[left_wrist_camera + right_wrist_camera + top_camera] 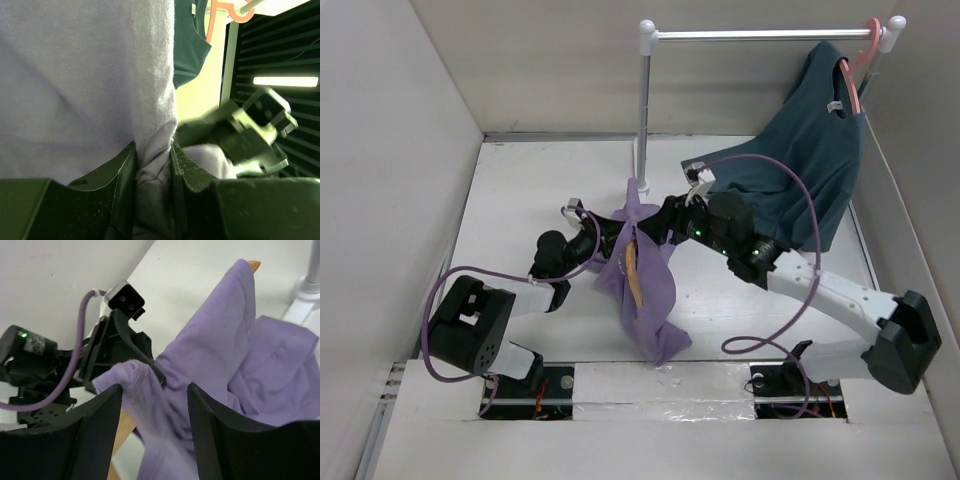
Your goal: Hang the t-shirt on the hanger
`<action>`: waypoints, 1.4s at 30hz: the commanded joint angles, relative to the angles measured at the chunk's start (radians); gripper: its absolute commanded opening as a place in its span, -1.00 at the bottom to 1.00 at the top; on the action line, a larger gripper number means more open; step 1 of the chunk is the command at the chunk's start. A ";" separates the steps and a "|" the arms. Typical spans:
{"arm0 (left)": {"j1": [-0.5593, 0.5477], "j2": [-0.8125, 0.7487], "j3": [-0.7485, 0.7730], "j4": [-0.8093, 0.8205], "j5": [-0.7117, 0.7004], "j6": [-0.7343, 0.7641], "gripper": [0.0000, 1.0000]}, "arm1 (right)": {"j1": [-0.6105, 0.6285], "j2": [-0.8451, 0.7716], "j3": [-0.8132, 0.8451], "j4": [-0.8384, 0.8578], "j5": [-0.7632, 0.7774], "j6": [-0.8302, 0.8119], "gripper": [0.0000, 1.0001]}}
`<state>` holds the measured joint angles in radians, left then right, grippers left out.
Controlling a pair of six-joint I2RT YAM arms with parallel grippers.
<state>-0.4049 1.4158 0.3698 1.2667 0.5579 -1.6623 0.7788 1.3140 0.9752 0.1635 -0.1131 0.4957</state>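
Note:
The lavender t-shirt hangs bunched between both grippers above the table, draped over the tan wooden hanger. My left gripper is shut on a fold of the t-shirt, seen pinched between its fingers. My right gripper is open, with its jaws wide on either side of the t-shirt fabric. In the right wrist view the hanger's tip pokes out at the top and a wooden part shows below. The hook is hidden.
A dark teal t-shirt hangs on a pink hanger from a white rail at the back right. The rail's post stands just behind the grippers. Walls close in the left and back.

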 commanded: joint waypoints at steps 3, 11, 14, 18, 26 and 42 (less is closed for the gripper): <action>-0.006 -0.040 0.054 0.333 -0.006 -0.020 -1.00 | 0.135 -0.221 -0.016 -0.130 0.271 -0.092 -0.16; -0.006 -0.069 0.064 0.258 -0.052 0.002 -1.00 | 0.451 -0.210 -0.075 -0.203 0.545 -0.103 -0.67; -0.006 -0.089 0.066 0.232 -0.056 0.012 -1.00 | 0.569 -0.132 -0.021 -0.275 0.694 -0.105 0.02; -0.006 -0.110 0.058 0.194 -0.058 0.030 -1.00 | 0.626 -0.070 0.006 -0.311 0.823 -0.092 0.04; -0.006 -0.132 0.046 0.171 -0.058 0.042 -1.00 | 0.638 -0.012 0.031 -0.361 0.951 -0.036 0.00; -0.006 -0.169 0.023 0.111 -0.075 0.072 -1.00 | 0.651 0.122 0.083 -0.295 1.073 -0.072 -0.34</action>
<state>-0.4061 1.2957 0.3866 1.2594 0.4847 -1.5978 1.4220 1.4418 1.0092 -0.1925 0.8627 0.4332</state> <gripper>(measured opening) 0.235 0.336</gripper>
